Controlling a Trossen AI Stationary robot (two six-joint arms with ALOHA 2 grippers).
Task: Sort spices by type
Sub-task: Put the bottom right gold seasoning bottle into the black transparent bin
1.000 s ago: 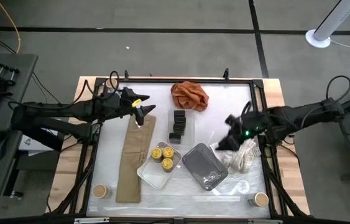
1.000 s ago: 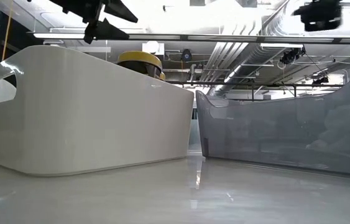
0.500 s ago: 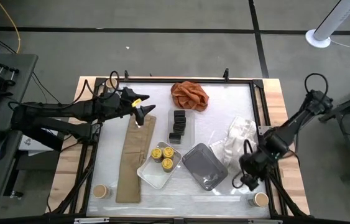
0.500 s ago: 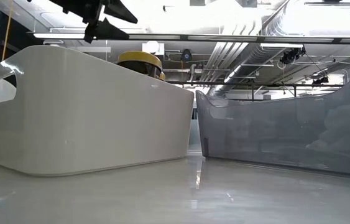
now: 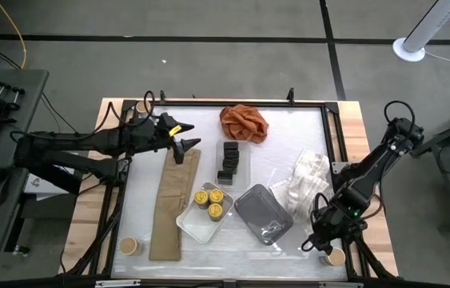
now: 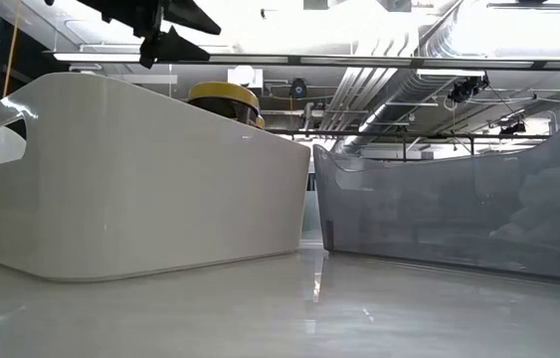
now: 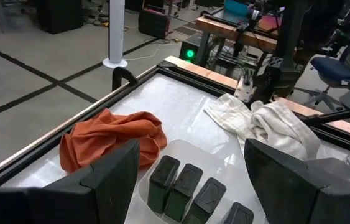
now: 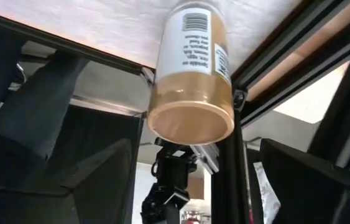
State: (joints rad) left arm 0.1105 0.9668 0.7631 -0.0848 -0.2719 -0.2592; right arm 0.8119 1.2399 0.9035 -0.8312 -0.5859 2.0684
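Note:
A tan-lidded jar (image 5: 336, 256) stands on its base in the table's near right corner. My right gripper (image 5: 315, 242) hangs open over it; in the right wrist view the jar's lid (image 8: 190, 122) faces the camera between the spread fingers, untouched. Three yellow-lidded jars (image 5: 212, 201) sit in the white tray (image 5: 191, 225). Little black boxes (image 5: 228, 161) stand in a row mid-table. A second tan-lidded jar (image 5: 129, 245) stands near left. My left gripper (image 5: 188, 138) waits open, raised at the far left, looking at the black boxes (image 7: 186, 185).
A grey tray (image 5: 263, 213) lies right of the white tray. An orange cloth (image 5: 243, 122) is bunched at the far edge, a white cloth (image 5: 304, 184) at the right. A long tan strip (image 5: 173, 204) lies left. A black frame rail (image 8: 286, 68) runs beside the corner jar.
My right gripper has swung from above the white cloth toward the table's near right corner, sinking, rolling and tipping downward, and now hangs over the tan-lidded jar, open throughout.

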